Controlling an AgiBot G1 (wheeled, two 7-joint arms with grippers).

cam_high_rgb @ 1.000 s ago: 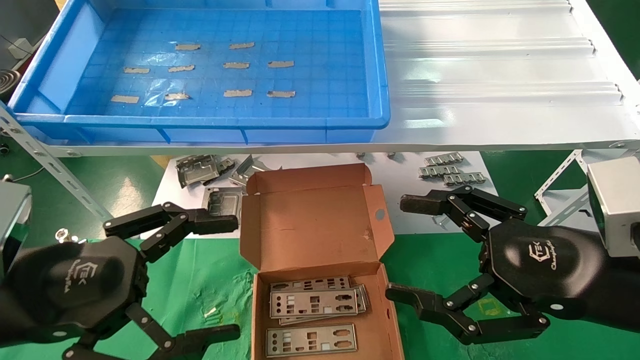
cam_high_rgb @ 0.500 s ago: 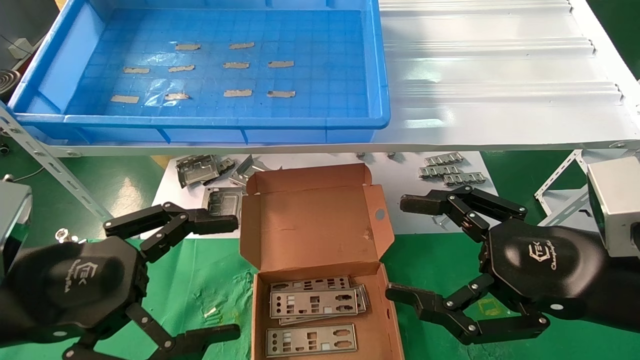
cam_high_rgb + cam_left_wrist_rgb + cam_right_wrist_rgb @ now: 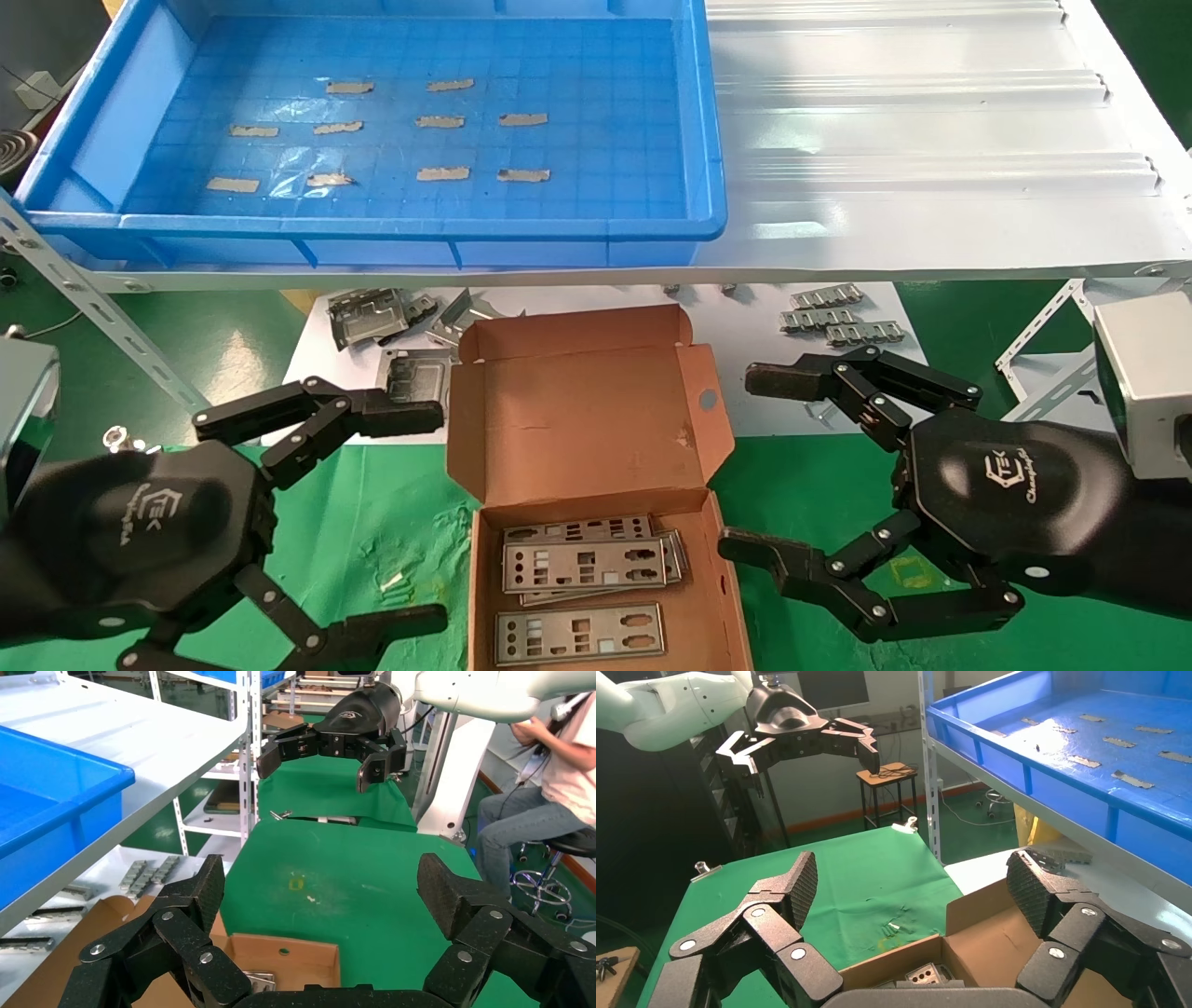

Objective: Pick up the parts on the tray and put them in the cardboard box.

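Hands (both agape) flanking cardboard box

The cardboard box lies open from above between the left gripper and right gripper, its raised lid blocking approach from the far side.

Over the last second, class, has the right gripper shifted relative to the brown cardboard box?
No. The right gripper sits in the same spot beside the brown cardboard box, fingers open, just as in both earlier head views.
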